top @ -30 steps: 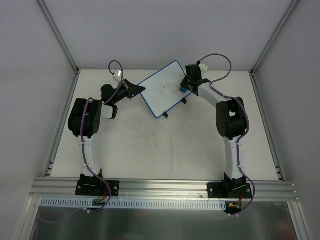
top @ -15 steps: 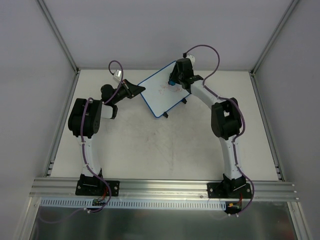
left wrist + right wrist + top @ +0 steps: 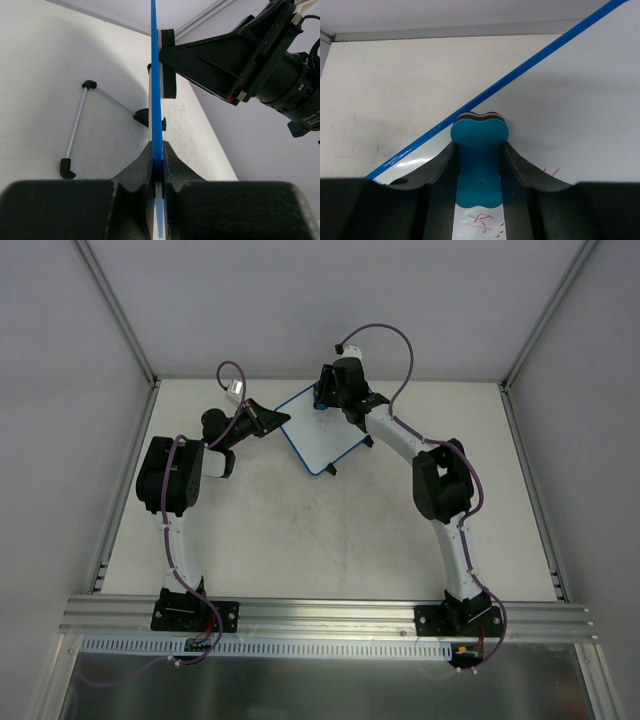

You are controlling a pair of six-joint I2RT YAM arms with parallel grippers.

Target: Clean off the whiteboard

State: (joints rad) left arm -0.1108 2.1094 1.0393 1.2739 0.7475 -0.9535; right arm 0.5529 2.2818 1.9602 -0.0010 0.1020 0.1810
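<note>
The whiteboard (image 3: pixel 312 447), white with a thin blue frame, stands tilted at the back of the table. My left gripper (image 3: pixel 283 421) is shut on its left edge. In the left wrist view the board shows edge-on as a blue strip (image 3: pixel 154 75) clamped at the gripper (image 3: pixel 158 161). My right gripper (image 3: pixel 322 398) is shut on a teal eraser (image 3: pixel 480 150) and presses it flat on the board's face (image 3: pixel 580 90), close to the blue frame (image 3: pixel 520 70). Red scribbles (image 3: pixel 482 220) remain behind the eraser, with fainter marks (image 3: pixel 549 172) to its right.
A thin wire stand with black feet (image 3: pixel 75 127) props the board from behind. The white table (image 3: pixel 330 530) is closed in by grey walls and metal posts (image 3: pixel 120 315). An aluminium rail (image 3: pixel 330 612) carries both arm bases at the near edge.
My right arm has swept the eraser leftward across the board, from its right part to near its far edge. The left arm and the board have not moved.
</note>
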